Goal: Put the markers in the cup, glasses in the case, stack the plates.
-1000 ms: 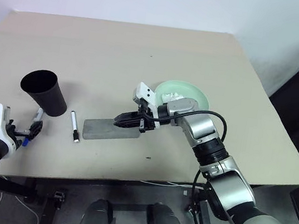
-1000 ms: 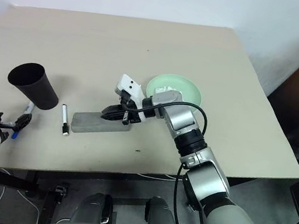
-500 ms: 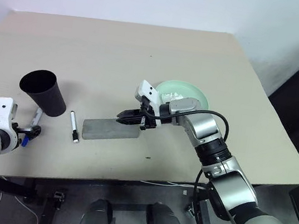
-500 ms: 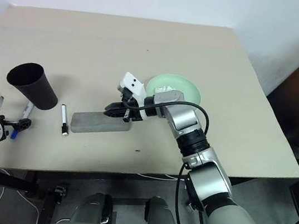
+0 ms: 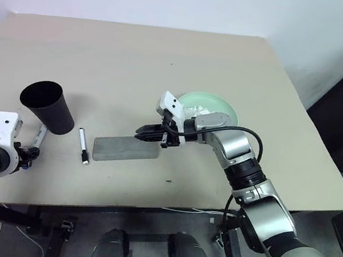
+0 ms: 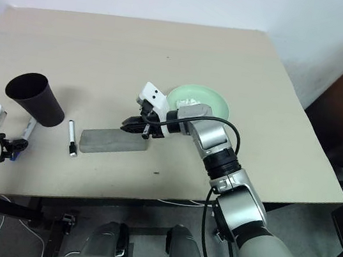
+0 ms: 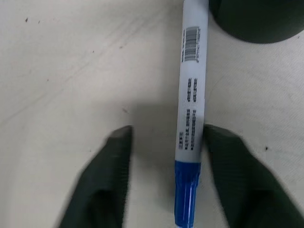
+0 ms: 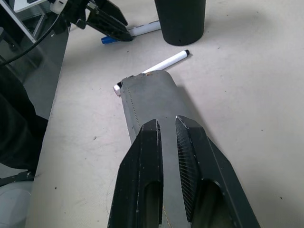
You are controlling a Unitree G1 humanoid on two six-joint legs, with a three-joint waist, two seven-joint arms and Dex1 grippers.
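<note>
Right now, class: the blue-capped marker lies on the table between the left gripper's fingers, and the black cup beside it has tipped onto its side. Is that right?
One thing is wrong: the cup stands upright, its open rim facing up, as the left eye view shows. The rest holds: in the left wrist view the blue-capped marker lies on the table between the left gripper's fingers.

**Colours on the counter**

The beige counter (image 5: 168, 63) is carrying a black cup (image 5: 49, 106), a grey case (image 5: 125, 149), a mint green plate (image 5: 210, 105), and white markers: one blue-capped (image 7: 190, 142) showing a barcode, one black-capped (image 5: 82, 145)
</note>
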